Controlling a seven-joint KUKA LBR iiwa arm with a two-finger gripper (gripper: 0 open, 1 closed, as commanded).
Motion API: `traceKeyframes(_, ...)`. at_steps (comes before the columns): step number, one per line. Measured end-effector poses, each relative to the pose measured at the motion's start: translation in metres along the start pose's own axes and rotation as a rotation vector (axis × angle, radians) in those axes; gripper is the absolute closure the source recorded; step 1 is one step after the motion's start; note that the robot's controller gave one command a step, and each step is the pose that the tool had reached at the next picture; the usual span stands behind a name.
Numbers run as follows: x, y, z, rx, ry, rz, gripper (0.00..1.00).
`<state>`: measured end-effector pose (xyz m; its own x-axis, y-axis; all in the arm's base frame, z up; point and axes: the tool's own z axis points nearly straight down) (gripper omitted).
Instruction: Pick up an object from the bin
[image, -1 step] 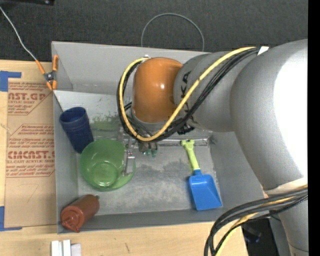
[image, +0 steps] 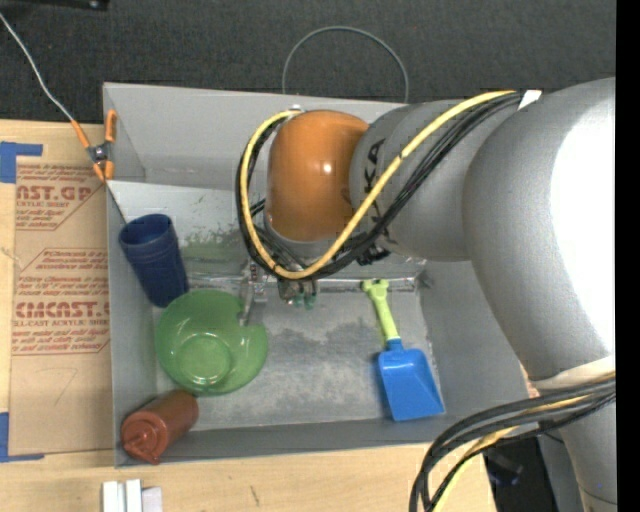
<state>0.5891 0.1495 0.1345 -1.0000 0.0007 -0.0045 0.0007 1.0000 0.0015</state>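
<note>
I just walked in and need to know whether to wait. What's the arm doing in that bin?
The arm reaches into the grey bin from the right. Its gripper sits low near the middle, beside the upper right rim of a green bowl. A blue cup, a brown bottle and a toy shovel lie around it on the floor. Nothing looks picked yet.

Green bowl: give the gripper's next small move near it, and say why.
Probably a short shift left in the view and down, to the rim of the green bowl. The gripper hangs just off its upper right edge, nearer to it than to the blue shovel or the blue cup.
</note>
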Motion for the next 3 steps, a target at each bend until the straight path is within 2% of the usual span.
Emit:
traceKeyframes(1,0.000,0.000,0.000,0.000,0.000,0.000,1.00)
traceKeyframes(2,0.012,-0.007,-0.061,0.001,0.005,-0.268,1.00)
traceKeyframes(3,0.012,-0.020,-0.111,0.000,-0.006,-0.387,1.00)
